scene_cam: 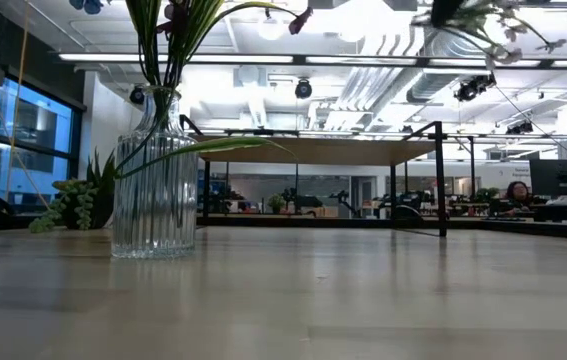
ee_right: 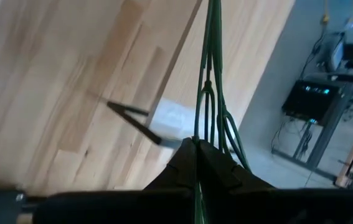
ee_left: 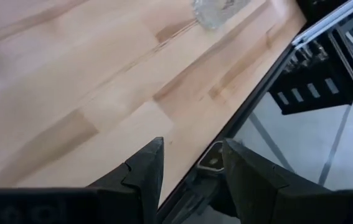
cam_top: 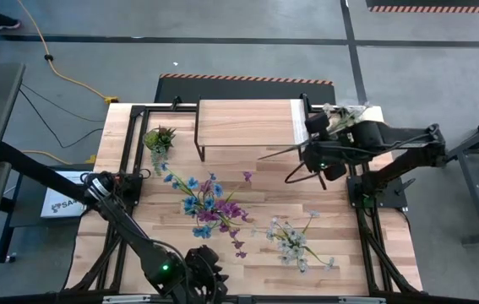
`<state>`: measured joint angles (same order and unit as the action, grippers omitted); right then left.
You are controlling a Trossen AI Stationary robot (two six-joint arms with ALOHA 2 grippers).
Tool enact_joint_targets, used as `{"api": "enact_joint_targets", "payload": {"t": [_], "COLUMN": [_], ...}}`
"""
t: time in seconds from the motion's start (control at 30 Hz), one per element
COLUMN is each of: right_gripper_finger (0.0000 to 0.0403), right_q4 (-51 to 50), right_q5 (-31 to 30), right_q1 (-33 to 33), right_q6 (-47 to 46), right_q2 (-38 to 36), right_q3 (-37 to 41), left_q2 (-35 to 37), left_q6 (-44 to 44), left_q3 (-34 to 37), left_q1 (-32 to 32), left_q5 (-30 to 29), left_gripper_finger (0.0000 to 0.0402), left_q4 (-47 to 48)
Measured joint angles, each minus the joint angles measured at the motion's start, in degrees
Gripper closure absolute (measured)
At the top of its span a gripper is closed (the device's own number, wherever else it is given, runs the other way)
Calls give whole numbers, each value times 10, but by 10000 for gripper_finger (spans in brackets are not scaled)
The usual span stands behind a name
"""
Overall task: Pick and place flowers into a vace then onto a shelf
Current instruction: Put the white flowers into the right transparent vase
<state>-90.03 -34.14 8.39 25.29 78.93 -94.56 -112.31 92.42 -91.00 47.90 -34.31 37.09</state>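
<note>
My right gripper (cam_top: 308,157) hangs by the shelf's (cam_top: 247,122) right end, shut on a spray of flowers; its white blossoms (cam_top: 345,114) lie behind the wrist. A ribbed glass vase (scene_cam: 155,190) stands mid-table with green stems in it, and its purple and blue flowers (cam_top: 209,207) show from above. A second vase with pale flowers (cam_top: 294,241) stands nearer the front right. My left gripper (ee_left: 192,168) is open over the table's near edge, with nothing between its fingers. My right gripper pinches several thin green stems (ee_right: 208,127) together between its two shut fingers. The fingers slant down from the table's right side. The bare stem ends (cam_top: 277,154) run on past the fingertips toward the left. The spray hangs clear of the table and shelf.
A small green potted plant (cam_top: 160,137) stands at the shelf's left end. A black shelf leg (ee_right: 139,121) shows below my right gripper. Black frame rails (ee_left: 276,74) border the tabletop. Bare wood lies between the two vases and the shelf.
</note>
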Motion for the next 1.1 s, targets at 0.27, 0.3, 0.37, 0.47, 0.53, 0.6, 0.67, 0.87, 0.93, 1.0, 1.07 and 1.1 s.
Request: {"api": "enact_joint_targets", "payload": {"t": [0.27, 0.3, 0.37, 0.47, 0.53, 0.6, 0.67, 0.87, 0.93, 1.0, 1.07, 1.1], "right_gripper_finger": [403, 403, 403, 403, 403, 403, 403, 403, 403, 403, 403, 403], "right_q4": [0, 0, 0, 1, 1, 0, 0, 0, 0, 0, 0, 0], "right_q5": [-17, -20, -31, -51, -53, -53, -53, -47, -48, -55, -61, -65], "right_q1": [62, 71, 91, 117, 133, 147, 163, 205, 216, 225, 235, 240], "right_q6": [7, 12, 28, 45, 55, 64, 69, 73, 73, 71, 69, 69], "right_q2": [26, 31, 42, 63, 75, 86, 96, 111, 111, 111, 111, 111], "right_q3": [-94, -106, -128, -157, -172, -182, -189, -195, -195, -195, -195, -195], "left_q2": [0, 0, 0, 0, 0, 0, 0, 0, 0, 0, 0, 0], "left_q6": [-60, -68, -77, -84, -90, -115, -147, -230, -257, -289, -322, -341], "left_q3": [-65, -74, -90, -119, -137, -152, -171, -242, -270, -300, -331, -346], "left_q1": [-15, -15, -14, -14, -14, -14, -14, -14, -14, -14, -14, -14], "left_q5": [4, 3, 3, -3, -15, -35, -58, -98, -113, -134, -155, -166], "left_gripper_finger": [204, 204, 204, 204, 204, 204, 204, 204, 204, 204, 204, 204], "left_q4": [6, 6, 8, 28, 35, 40, 39, 76, 94, 117, 128, 135]}}
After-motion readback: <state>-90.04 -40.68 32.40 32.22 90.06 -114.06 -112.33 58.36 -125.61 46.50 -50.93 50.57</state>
